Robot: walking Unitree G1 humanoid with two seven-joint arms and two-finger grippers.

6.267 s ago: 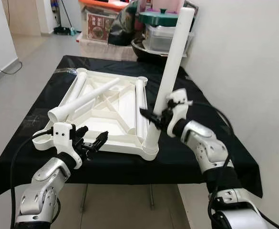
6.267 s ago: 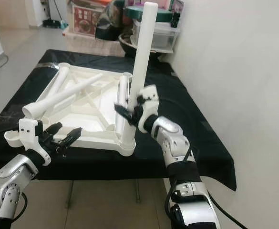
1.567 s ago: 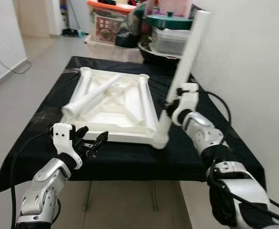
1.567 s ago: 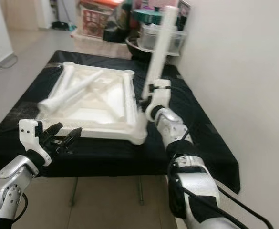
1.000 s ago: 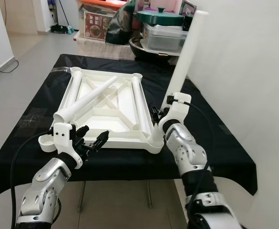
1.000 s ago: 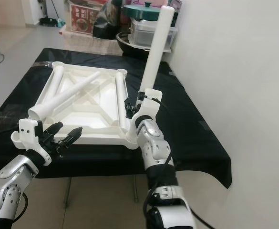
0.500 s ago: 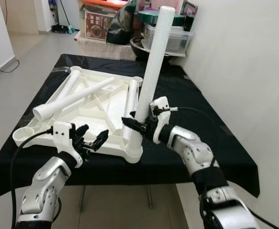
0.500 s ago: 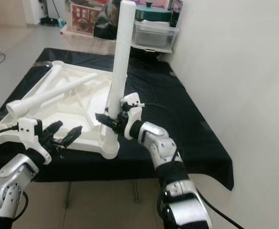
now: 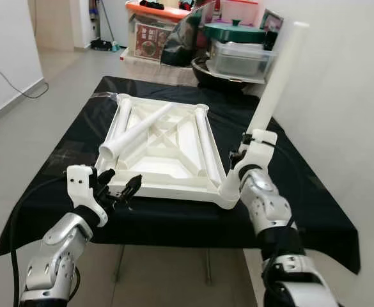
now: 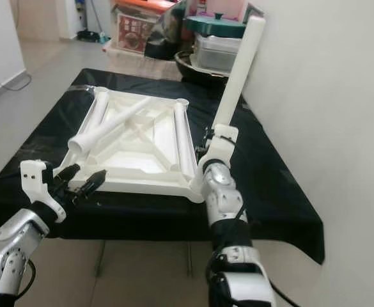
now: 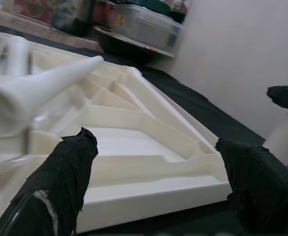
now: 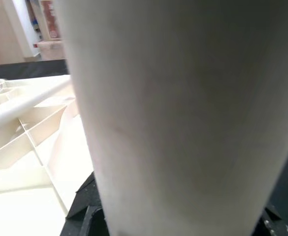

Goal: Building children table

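Now the right gripper (image 9: 243,152) is squeezing the white leg (image 9: 270,96) at the tabletop's (image 9: 167,144) near right corner, while the left gripper (image 9: 120,187) is waiting with fingers apart by the near edge.

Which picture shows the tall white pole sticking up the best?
The left eye view: the tall white plastic leg shows whole, leaning up from the upside-down white tabletop's near corner, beside the right gripper. The right eye view shows it similarly. The right wrist view shows just a blurry close-up.

Smooth white plastic tabletop (image 9: 167,150) and leg (image 9: 273,83) lie on a glossy black cloth (image 9: 289,185).
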